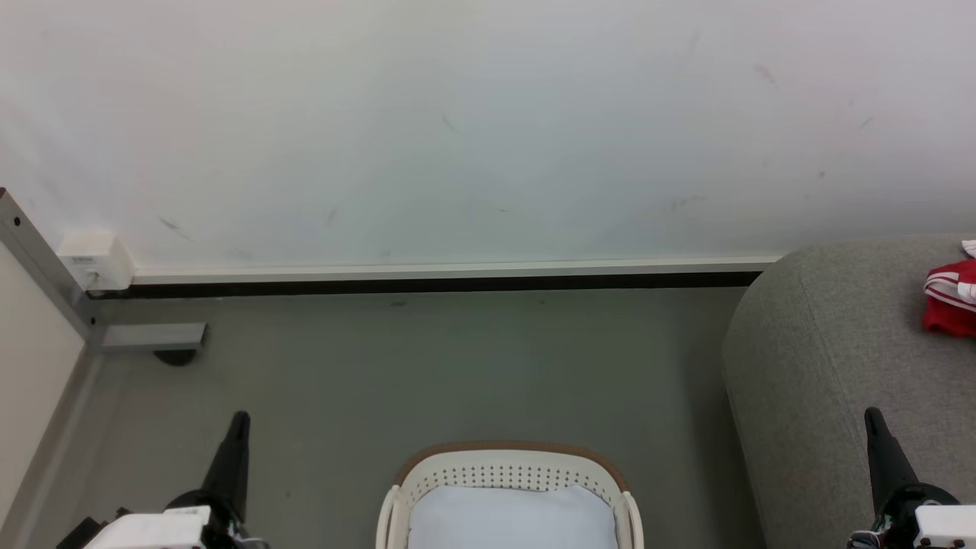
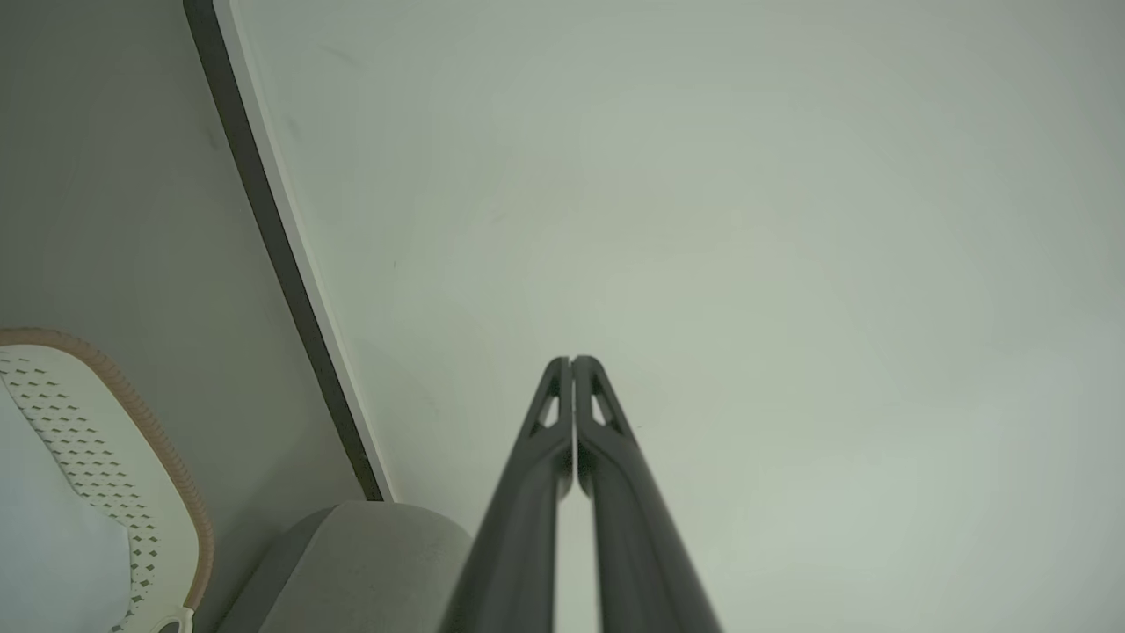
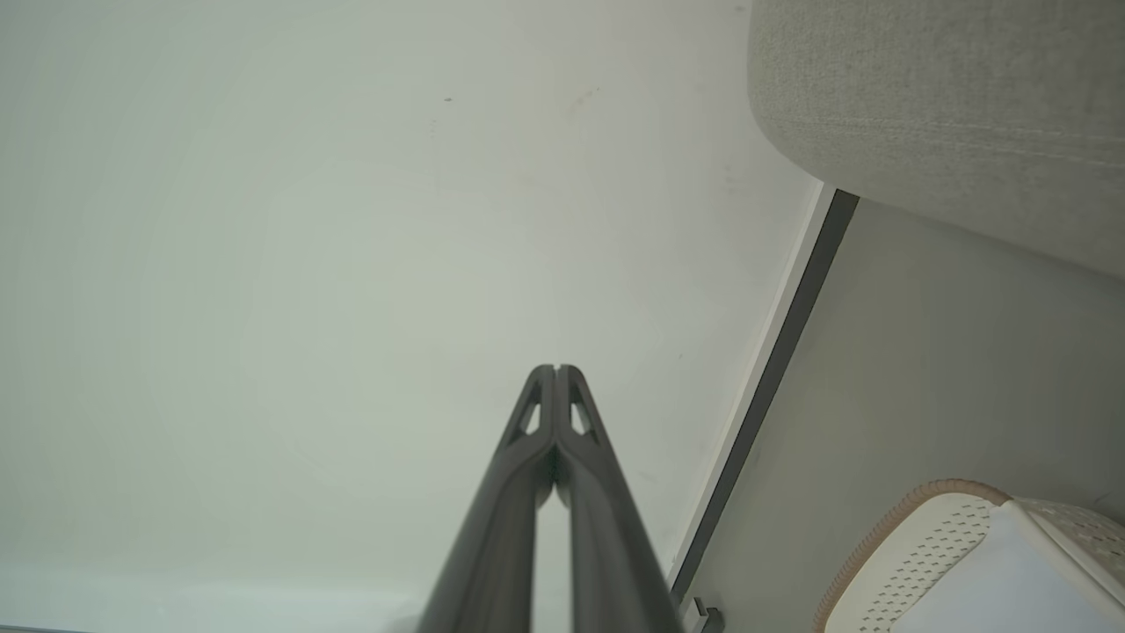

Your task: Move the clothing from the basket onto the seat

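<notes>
The cream perforated basket [image 1: 508, 474] with a brown rim stands on the floor at the bottom centre, holding a flat pale white pad [image 1: 511, 518]. Red clothing [image 1: 951, 299] with white-striped trim lies on the grey sofa seat [image 1: 823, 366] at the right edge. My left gripper [image 1: 239, 421] is at the lower left, shut and empty, its fingers [image 2: 571, 369] touching before the wall. Over the sofa's front at the lower right, my right gripper [image 1: 874, 418] is shut and empty too, fingers [image 3: 555, 376] together. The basket [image 2: 132, 475] and the sofa [image 2: 369, 563] show in the left wrist view, the basket [image 3: 932, 545] and the sofa [image 3: 949, 123] in the right.
A white wall [image 1: 488, 130] with a dark baseboard [image 1: 427, 284] closes the back. A white outlet box [image 1: 93, 261] and a grey metal frame [image 1: 46, 267] stand at the left. Grey floor [image 1: 457, 366] stretches between the basket and the wall.
</notes>
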`<state>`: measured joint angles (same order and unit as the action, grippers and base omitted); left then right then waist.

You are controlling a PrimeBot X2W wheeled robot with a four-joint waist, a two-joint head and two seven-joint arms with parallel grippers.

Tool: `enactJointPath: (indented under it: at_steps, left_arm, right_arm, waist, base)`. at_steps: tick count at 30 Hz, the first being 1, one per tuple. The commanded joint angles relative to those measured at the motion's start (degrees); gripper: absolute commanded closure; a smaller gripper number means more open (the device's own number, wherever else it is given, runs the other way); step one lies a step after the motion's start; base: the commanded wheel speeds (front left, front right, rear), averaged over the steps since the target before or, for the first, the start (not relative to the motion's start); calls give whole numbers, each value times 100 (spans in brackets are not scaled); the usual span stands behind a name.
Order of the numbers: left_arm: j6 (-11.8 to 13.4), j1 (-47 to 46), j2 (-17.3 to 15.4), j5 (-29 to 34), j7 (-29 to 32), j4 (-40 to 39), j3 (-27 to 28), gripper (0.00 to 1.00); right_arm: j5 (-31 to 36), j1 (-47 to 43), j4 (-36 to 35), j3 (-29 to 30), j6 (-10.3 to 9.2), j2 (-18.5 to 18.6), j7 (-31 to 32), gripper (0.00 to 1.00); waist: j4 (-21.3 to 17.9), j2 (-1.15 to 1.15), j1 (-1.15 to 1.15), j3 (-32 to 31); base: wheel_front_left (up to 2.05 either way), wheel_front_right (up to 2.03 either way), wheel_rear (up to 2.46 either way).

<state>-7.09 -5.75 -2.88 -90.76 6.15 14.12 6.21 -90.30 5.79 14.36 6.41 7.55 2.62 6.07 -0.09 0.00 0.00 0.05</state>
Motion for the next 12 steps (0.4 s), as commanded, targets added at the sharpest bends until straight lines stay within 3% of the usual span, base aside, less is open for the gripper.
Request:
enactJointPath:
  at_steps: [1,12]
  left_arm:
    - [-48,-68,-8,-92,37,-10,37,100]
    - [-59,-75,2,-200,63,-9,55,100]
  right_arm:
    - [-139,70,-46,23,-12,47,52,100]
    - [-216,76,-51,24,-12,45,68,100]
  waist:
    - [3,0,0,3]
    - [9,0,0,13]
  base:
    - [0,0,0]
    - [0,0,0]
